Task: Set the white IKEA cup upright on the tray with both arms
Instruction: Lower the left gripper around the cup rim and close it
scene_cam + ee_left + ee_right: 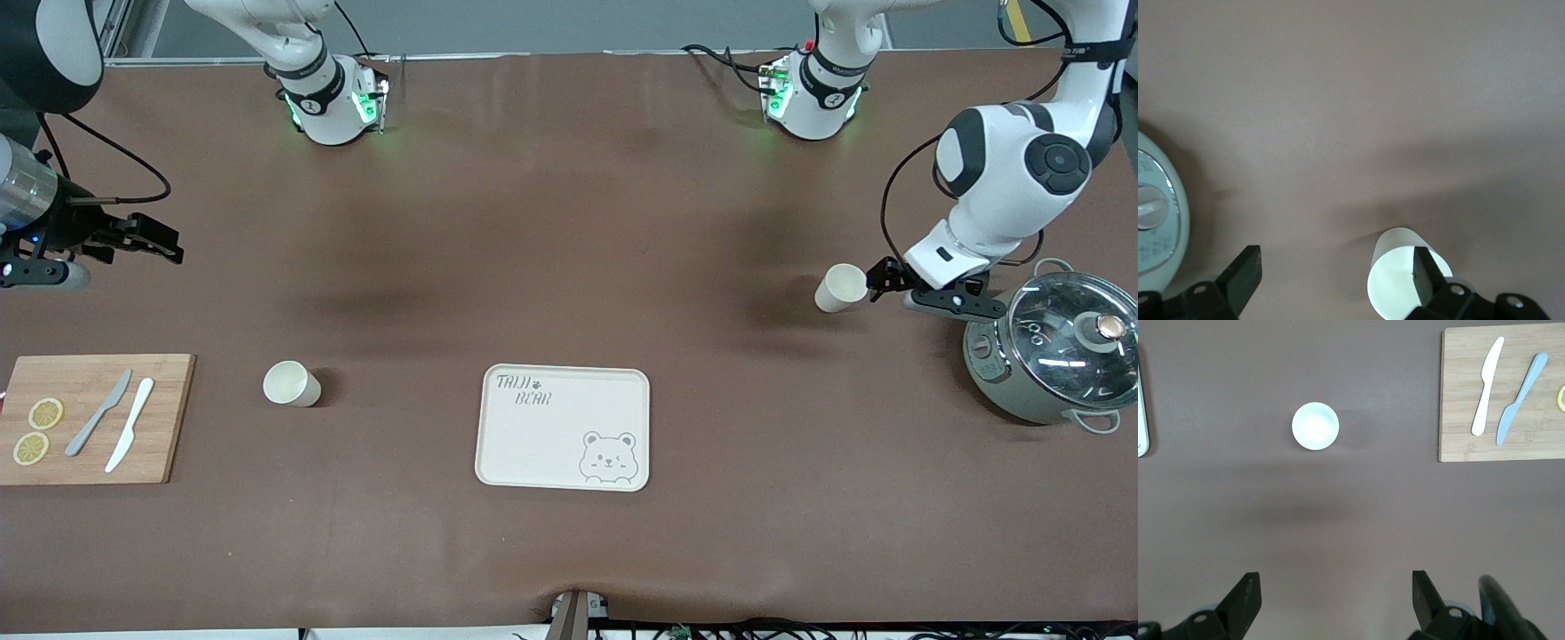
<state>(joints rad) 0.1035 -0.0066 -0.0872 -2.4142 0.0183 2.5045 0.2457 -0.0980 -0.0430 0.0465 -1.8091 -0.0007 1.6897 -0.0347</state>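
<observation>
Nearest the front camera lies the flat cream rectangular tray (564, 428) with rounded corners, its long axis running along the table from one arm's end toward the other, with grey "TAIJI BEAR" lettering at one corner and a bear-face drawing at the diagonal corner; nothing stands on it. Level with it at the right arm's end of the table is a wooden cutting board (92, 418) carrying two lemon slices (38, 430), a grey knife (99, 412) and a white knife (130, 424), both knives lying lengthwise across the board. Between board and tray, slightly farther from the camera, stands a white paper-like cup (290, 384); the right wrist view looks straight down into its round mouth (1315, 425), so it is upright with its axis vertical. At the left arm's end sits a pale green cooking pot with a glass lid (1053, 353). Farther still is a second white cup (840, 287), mouth facing up in the front view. The left gripper (885, 278) is well above the table near this cup, between it and the pot, its fingers spread wide; in the left wrist view one finger (1423, 275) overlaps the cup's rim (1395, 280), but contact cannot be judged. The right gripper (156, 242) hangs over bare brown table farther from the camera than the board, fingers apart and holding nothing.
</observation>
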